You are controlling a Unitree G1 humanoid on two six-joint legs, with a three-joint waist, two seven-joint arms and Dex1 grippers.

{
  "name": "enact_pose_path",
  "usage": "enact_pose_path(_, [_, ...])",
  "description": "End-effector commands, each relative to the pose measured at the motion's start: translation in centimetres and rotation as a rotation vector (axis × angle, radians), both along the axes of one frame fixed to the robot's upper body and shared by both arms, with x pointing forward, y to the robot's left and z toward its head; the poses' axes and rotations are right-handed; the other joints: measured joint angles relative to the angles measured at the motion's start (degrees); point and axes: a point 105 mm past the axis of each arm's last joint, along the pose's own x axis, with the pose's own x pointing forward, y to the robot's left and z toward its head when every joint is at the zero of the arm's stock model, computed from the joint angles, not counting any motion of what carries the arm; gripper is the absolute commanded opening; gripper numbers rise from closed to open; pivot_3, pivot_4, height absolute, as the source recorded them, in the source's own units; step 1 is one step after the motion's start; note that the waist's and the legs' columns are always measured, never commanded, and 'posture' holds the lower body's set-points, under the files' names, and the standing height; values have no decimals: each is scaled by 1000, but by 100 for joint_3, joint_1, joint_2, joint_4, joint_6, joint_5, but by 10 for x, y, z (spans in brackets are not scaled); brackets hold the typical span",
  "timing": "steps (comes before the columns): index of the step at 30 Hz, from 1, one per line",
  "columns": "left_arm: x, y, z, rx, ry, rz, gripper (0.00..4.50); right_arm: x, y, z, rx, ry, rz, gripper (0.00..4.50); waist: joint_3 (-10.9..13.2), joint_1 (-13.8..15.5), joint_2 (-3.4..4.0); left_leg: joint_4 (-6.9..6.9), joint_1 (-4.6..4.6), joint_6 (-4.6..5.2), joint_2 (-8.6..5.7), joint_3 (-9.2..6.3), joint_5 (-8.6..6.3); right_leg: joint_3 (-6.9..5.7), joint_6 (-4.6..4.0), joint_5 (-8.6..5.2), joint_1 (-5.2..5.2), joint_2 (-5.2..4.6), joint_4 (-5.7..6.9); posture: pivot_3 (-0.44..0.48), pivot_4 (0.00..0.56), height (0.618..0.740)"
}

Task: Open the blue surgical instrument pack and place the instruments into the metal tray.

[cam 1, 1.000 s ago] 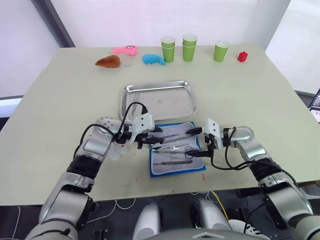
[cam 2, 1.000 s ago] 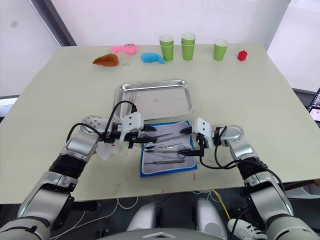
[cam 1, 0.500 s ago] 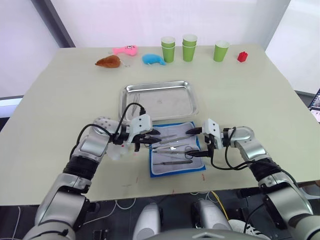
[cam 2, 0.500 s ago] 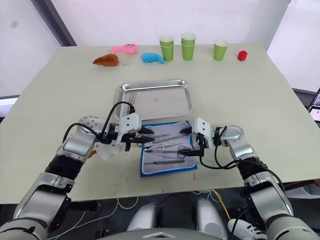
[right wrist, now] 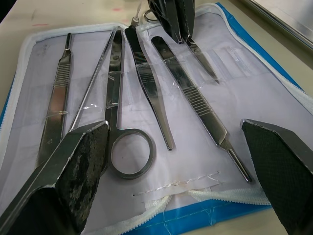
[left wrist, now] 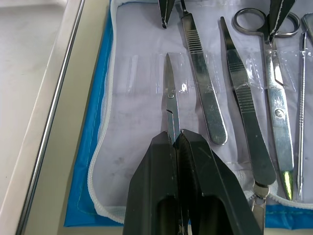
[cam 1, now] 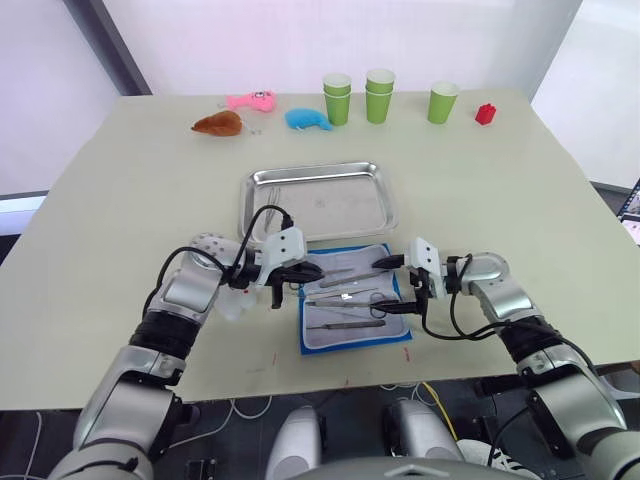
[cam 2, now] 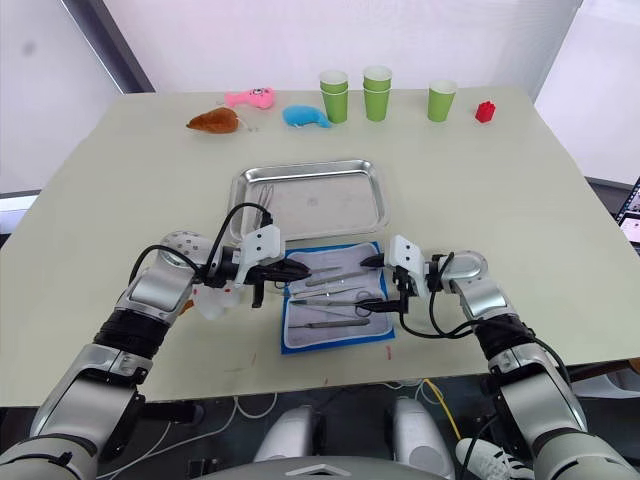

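Note:
The blue surgical instrument pack [cam 1: 352,346] lies open near the table's front edge, pale lining up. Several instruments rest on the lining under clear straps: ring-handled scissors [right wrist: 128,152], forceps [right wrist: 146,93], tweezers [right wrist: 195,103] and a thin handle [right wrist: 56,98]. At the pack's left end my left gripper [left wrist: 177,139] is shut on a slim pair of silver scissors [left wrist: 169,93], still lying on the lining. My right gripper [cam 1: 393,285] stands open at the pack's right edge, its fingers spread over the handles and holding nothing. The metal tray [cam 1: 340,205] sits just beyond the pack.
Along the far edge stand three green cup stacks [cam 1: 378,95], a small red object [cam 1: 485,113], and blue [cam 1: 306,119], pink [cam 1: 250,100] and brown [cam 1: 217,124] plush toys. A thin silver tool seems to lie at the tray's left end [cam 2: 263,192].
My left gripper's fingers were spread over the pack's left end and have now come together on the slim scissors. The right arm has held still.

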Motion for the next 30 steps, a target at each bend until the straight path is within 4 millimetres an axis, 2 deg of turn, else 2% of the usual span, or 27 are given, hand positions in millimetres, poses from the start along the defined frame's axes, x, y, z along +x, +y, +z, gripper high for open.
enact_pose_path(1, [-2,-10,3,31,22,-45,60,-30,-18,-70,-213,231,-25,4500,1,-4,1,0,0,0,0,1,0,1,0,0,0,1,0,0,150,740])
enact_pose_path(16, [7,-18,44,122,25,-49,60,-30,-17,-70,-208,233,-30,4500,6,-14,0,0,-1,0,-2,1,0,1,1,0,-1,9,0,0,150,740])
enact_pose_path(23, [4,-12,55,168,44,-47,60,-30,-16,-70,-206,233,-28,4500,14,-42,2,0,-3,0,1,-3,0,-1,1,0,-3,13,0,0,150,740])
enact_pose_path(30, [-2,-7,57,192,67,-52,60,-30,-15,-70,-206,233,-26,4500,17,-63,3,0,-3,0,1,-3,0,0,1,0,-3,13,-1,0,150,740])
